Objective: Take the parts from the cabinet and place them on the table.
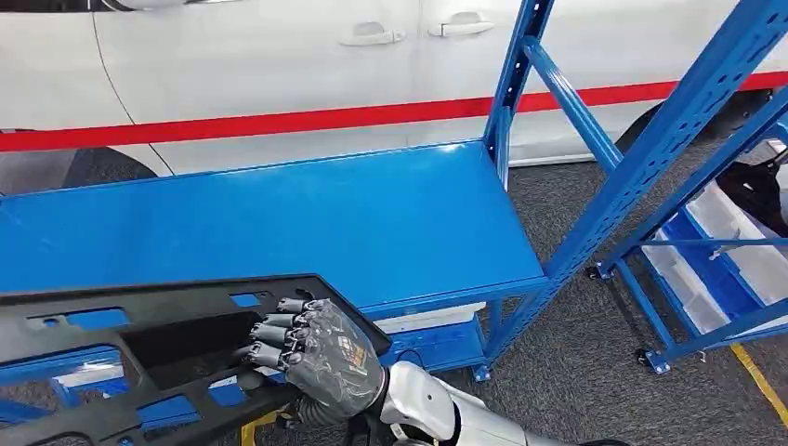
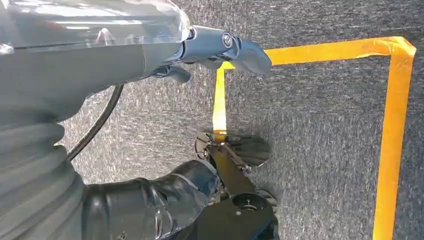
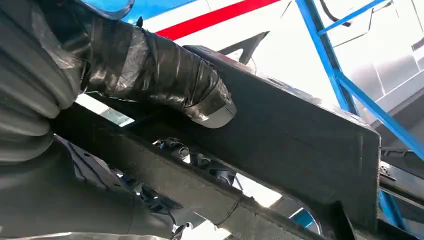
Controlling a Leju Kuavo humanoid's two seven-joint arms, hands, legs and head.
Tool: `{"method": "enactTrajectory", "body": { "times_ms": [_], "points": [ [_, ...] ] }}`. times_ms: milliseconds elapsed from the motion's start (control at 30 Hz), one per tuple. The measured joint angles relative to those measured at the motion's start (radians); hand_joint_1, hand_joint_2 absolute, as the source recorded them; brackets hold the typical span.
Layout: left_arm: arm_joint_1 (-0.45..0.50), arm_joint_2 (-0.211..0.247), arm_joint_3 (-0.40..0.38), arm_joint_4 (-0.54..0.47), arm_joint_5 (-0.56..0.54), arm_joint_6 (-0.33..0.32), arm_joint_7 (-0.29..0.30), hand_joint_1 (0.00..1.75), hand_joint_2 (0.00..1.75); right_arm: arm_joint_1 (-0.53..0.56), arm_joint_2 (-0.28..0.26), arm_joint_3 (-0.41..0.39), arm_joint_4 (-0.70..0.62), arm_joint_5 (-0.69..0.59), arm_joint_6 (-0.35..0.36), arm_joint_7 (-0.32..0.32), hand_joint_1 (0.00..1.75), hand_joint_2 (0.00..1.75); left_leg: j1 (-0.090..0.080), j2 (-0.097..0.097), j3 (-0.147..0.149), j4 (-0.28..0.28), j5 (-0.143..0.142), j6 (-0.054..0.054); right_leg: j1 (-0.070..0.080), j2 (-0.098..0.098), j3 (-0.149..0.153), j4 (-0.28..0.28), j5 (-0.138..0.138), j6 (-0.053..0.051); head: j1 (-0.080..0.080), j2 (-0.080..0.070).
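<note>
Head view: the right hand point(image 1: 321, 358) at six o'clock grips a black plastic panel point(image 1: 139, 344), fingers curled through an opening; the panel stretches toward nine o'clock over the near edge of the blue table point(image 1: 372, 214). Left wrist view: the left hand point(image 2: 220, 47) hangs over grey carpet point(image 2: 310, 125) with yellow tape point(image 2: 390, 125); it holds nothing. Right wrist view: the thumb point(image 3: 165, 75) presses the panel.

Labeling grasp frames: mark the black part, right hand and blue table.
black part point(image 1: 84, 321): head view, upper bar
right hand point(image 1: 321, 358): head view, back of hand
blue table point(image 1: 325, 214): head view, bare top
</note>
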State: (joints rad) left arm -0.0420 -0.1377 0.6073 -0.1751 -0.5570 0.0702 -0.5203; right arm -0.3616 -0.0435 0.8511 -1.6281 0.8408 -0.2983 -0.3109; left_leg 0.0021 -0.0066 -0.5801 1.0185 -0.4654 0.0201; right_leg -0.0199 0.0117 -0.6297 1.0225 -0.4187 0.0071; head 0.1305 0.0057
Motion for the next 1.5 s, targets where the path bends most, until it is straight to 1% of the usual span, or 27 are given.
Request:
{"method": "enactTrajectory", "body": {
  "times_ms": [133, 167, 233, 300, 333, 400, 467, 500, 533, 633, 667, 700, 733, 800, 833, 900, 967, 1000, 1033, 1167, 1200, 1267, 1300, 1333, 1367, 1433, 1500],
  "points": [
    [0.000, 0.000, 0.001, 0.000, 0.000, 0.001, 0.004, 0.00, 1.75, 0.000, 0.000, 0.000, 0.000, 0.000, -0.001, 0.000, 1.75, 1.75, -0.002, 0.000, 0.003, -0.002, 0.008, 0.012, -0.003, 0.001, 0.005, -0.004, 0.007, 0.014, 0.000, 0.000],
    [-0.002, -0.001, 0.001, 0.000, -0.002, 0.000, 0.006, 0.00, 1.75, 0.001, 0.000, -0.002, -0.001, 0.000, -0.001, 0.000, 1.75, 1.75, 0.011, 0.005, 0.008, -0.017, 0.019, 0.021, -0.002, 0.001, 0.003, 0.003, -0.004, 0.016, 0.000, 0.000],
    [-0.003, -0.002, 0.002, 0.000, -0.006, 0.001, 0.009, 0.00, 1.75, 0.001, -0.003, -0.004, -0.002, 0.002, -0.001, 0.000, 1.75, 1.75, 0.008, 0.008, 0.007, -0.022, 0.026, 0.030, 0.000, -0.003, -0.027, 0.090, -0.088, 0.014, 0.000, 0.000],
    [-0.002, -0.002, 0.002, 0.000, -0.007, 0.001, 0.011, 0.00, 1.75, 0.005, -0.005, -0.005, -0.002, 0.002, -0.002, 0.000, 1.75, 1.75, 0.004, 0.010, 0.000, -0.019, 0.027, 0.031, -0.002, -0.003, -0.083, 0.248, -0.173, 0.014, 0.000, 0.000],
    [-0.002, -0.002, 0.002, 0.000, -0.008, 0.001, 0.012, 0.00, 1.75, 0.007, -0.006, -0.005, -0.002, 0.002, -0.003, 0.000, 1.75, 1.75, 0.004, 0.011, -0.005, -0.016, 0.029, 0.031, -0.002, -0.004, -0.097, 0.298, -0.187, 0.015, 0.000, 0.000],
    [-0.002, -0.002, 0.002, 0.000, -0.008, 0.001, 0.012, 0.00, 1.75, 0.007, -0.009, -0.005, -0.002, 0.002, -0.005, 0.000, 1.75, 1.75, 0.004, 0.011, -0.014, -0.006, 0.030, 0.028, -0.003, -0.006, -0.057, 0.254, -0.148, 0.012, 0.000, 0.000],
    [-0.003, -0.002, 0.002, 0.000, -0.008, 0.001, 0.012, 0.00, 1.75, 0.006, -0.010, -0.005, -0.002, 0.002, -0.006, 0.000, 1.75, 1.75, 0.004, 0.010, -0.022, 0.004, 0.030, 0.025, -0.003, -0.006, 0.048, 0.089, -0.085, 0.004, 0.000, 0.000],
    [-0.003, -0.002, 0.002, 0.000, -0.008, 0.001, 0.012, 0.00, 1.75, 0.005, -0.010, -0.005, -0.002, 0.002, -0.006, 0.000, 1.75, 1.75, 0.004, 0.010, -0.025, 0.009, 0.030, 0.020, -0.001, -0.006, 0.084, 0.016, -0.100, -0.002, 0.000, 0.000],
    [-0.003, -0.003, 0.002, 0.000, -0.008, 0.001, 0.012, 0.00, 1.75, 0.006, -0.010, -0.005, -0.003, 0.002, -0.006, 0.000, 1.75, 1.75, 0.001, 0.008, -0.027, 0.009, 0.034, 0.010, 0.008, -0.006, 0.080, 0.030, -0.076, -0.003, 0.000, 0.000],
    [-0.003, -0.003, 0.002, 0.000, -0.008, 0.000, 0.012, 0.00, 1.75, 0.005, -0.011, -0.006, -0.005, 0.002, -0.006, 0.000, 1.75, 1.75, 0.003, 0.008, -0.029, 0.004, 0.047, -0.015, 0.012, -0.005, 0.072, 0.020, -0.072, -0.018, 0.000, 0.000],
    [0.000, -0.002, 0.002, 0.000, -0.008, 0.001, 0.012, 0.00, 1.75, 0.005, -0.011, -0.006, -0.005, 0.002, -0.006, 0.000, 1.75, 1.75, 0.004, 0.005, -0.033, 0.008, 0.044, -0.021, 0.000, -0.007, 0.069, 0.007, -0.059, -0.030, 0.001, 0.000],
    [-0.002, -0.002, 0.002, 0.000, -0.008, 0.001, 0.011, 0.00, 1.75, 0.005, -0.011, -0.006, -0.005, 0.002, -0.006, 0.000, 1.75, 1.75, 0.008, 0.004, -0.043, 0.028, 0.011, -0.027, 0.001, -0.011, 0.064, 0.006, -0.052, -0.034, 0.000, 0.000],
    [-0.002, -0.002, 0.002, 0.000, -0.008, 0.001, 0.013, 0.00, 1.75, 0.005, -0.011, -0.006, -0.005, 0.002, -0.006, 0.000, 1.75, 1.75, 0.009, 0.005, -0.060, 0.077, -0.044, -0.031, 0.001, -0.012, 0.054, 0.005, -0.043, -0.046, 0.000, 0.000],
    [-0.002, -0.002, 0.002, 0.000, -0.009, 0.000, 0.015, 0.00, 1.75, 0.006, -0.011, -0.006, -0.005, 0.002, -0.006, 0.001, 1.75, 1.75, 0.012, 0.005, -0.101, 0.224, -0.146, -0.039, 0.004, -0.014, 0.030, 0.007, -0.027, -0.049, 0.000, 0.000],
    [-0.002, -0.002, 0.002, 0.000, -0.009, 0.000, 0.015, 0.00, 1.75, 0.006, -0.011, -0.006, -0.005, 0.002, -0.005, 0.001, 1.75, 1.75, 0.013, 0.005, -0.110, 0.276, -0.166, -0.042, 0.005, -0.015, 0.018, 0.008, -0.019, -0.048, 0.000, 0.000],
    [-0.003, -0.002, 0.002, 0.000, -0.009, 0.000, 0.016, 0.00, 1.75, 0.006, -0.011, -0.006, -0.005, 0.002, -0.005, 0.002, 1.75, 1.75, 0.015, 0.005, -0.075, 0.266, -0.131, -0.044, 0.005, -0.016, -0.006, 0.013, -0.004, -0.045, 0.000, 0.000],
    [-0.003, -0.002, 0.003, 0.000, -0.009, 0.000, 0.018, 0.00, 1.75, 0.006, -0.011, -0.006, -0.005, 0.002, -0.005, 0.003, 1.75, 1.75, 0.016, 0.006, 0.029, 0.124, -0.061, -0.042, 0.005, -0.015, -0.028, 0.020, 0.009, -0.040, 0.000, 0.000],
    [-0.005, -0.001, 0.003, -0.001, -0.009, 0.000, 0.018, 0.00, 1.75, 0.006, -0.011, -0.005, -0.005, 0.002, -0.005, 0.003, 1.75, 1.75, 0.017, 0.005, 0.088, 0.039, -0.059, -0.039, 0.005, -0.014, -0.035, 0.025, 0.015, -0.035, 0.000, 0.000],
    [-0.008, -0.001, 0.003, -0.002, -0.009, 0.000, 0.018, 0.00, 1.75, 0.006, -0.011, -0.006, -0.006, 0.002, -0.006, 0.004, 1.75, 1.75, 0.011, 0.003, 0.124, -0.023, -0.085, -0.035, 0.010, -0.014, -0.041, 0.028, 0.020, -0.028, 0.000, 0.000],
    [-0.006, -0.002, 0.004, -0.003, -0.010, -0.002, 0.022, 0.00, 1.75, 0.006, -0.014, -0.006, -0.007, 0.002, -0.006, 0.004, 1.75, 1.75, 0.008, 0.001, 0.095, -0.020, -0.054, -0.007, 0.011, -0.015, -0.038, 0.014, 0.056, -0.001, 0.000, 0.000],
    [-0.010, -0.003, 0.004, -0.003, -0.011, -0.002, 0.024, 0.00, 1.75, 0.007, -0.016, -0.006, -0.007, 0.002, -0.006, 0.005, 1.75, 1.75, 0.014, 0.013, 0.086, -0.025, -0.039, 0.001, 0.007, -0.010, -0.051, 0.027, 0.034, 0.001, 0.000, 0.000],
    [-0.010, -0.003, 0.005, -0.003, -0.011, -0.002, 0.027, 0.00, 1.75, 0.007, -0.018, -0.006, -0.007, 0.002, -0.006, 0.006, 1.75, 1.75, 0.014, 0.015, 0.059, -0.024, -0.015, 0.018, 0.007, -0.011, -0.084, 0.124, -0.090, 0.005, 0.000, 0.000],
    [-0.009, -0.003, 0.005, -0.003, -0.011, -0.002, 0.027, 0.00, 1.75, 0.007, -0.018, -0.006, -0.007, 0.002, -0.007, 0.006, 1.75, 1.75, 0.012, 0.016, 0.045, -0.023, -0.006, 0.018, 0.006, -0.011, -0.098, 0.193, -0.143, 0.007, 0.002, 0.000],
    [-0.009, -0.003, 0.006, -0.004, -0.013, 0.000, 0.029, 0.00, 1.75, 0.007, -0.019, -0.006, -0.007, 0.003, -0.008, 0.007, 1.75, 1.75, 0.010, 0.017, 0.030, -0.021, 0.005, 0.019, 0.006, -0.011, -0.107, 0.260, -0.175, 0.009, 0.001, 0.000],
    [-0.010, -0.002, 0.008, -0.004, -0.015, 0.000, 0.030, 0.00, 1.75, 0.008, -0.021, -0.006, -0.007, 0.004, -0.010, 0.007, 1.75, 1.75, 0.009, 0.017, 0.014, -0.017, 0.014, 0.018, 0.006, -0.011, -0.105, 0.300, -0.174, 0.009, 0.000, 0.000],
    [-0.010, -0.002, 0.010, -0.004, -0.019, 0.001, 0.032, 0.00, 1.75, 0.009, -0.021, -0.006, -0.007, 0.005, -0.011, 0.008, 1.75, 1.75, 0.009, 0.017, -0.018, -0.005, 0.029, 0.014, 0.006, -0.011, -0.043, 0.256, -0.114, 0.007, 0.000, 0.000],
    [-0.010, -0.002, 0.011, -0.004, -0.020, 0.001, 0.032, 0.00, 1.75, 0.007, -0.021, -0.006, -0.008, 0.005, -0.011, 0.008, 1.75, 1.75, 0.009, 0.016, -0.042, 0.007, 0.040, 0.008, 0.007, -0.011, 0.074, 0.105, -0.080, -0.003, 0.001, 0.000]
  ]
}}
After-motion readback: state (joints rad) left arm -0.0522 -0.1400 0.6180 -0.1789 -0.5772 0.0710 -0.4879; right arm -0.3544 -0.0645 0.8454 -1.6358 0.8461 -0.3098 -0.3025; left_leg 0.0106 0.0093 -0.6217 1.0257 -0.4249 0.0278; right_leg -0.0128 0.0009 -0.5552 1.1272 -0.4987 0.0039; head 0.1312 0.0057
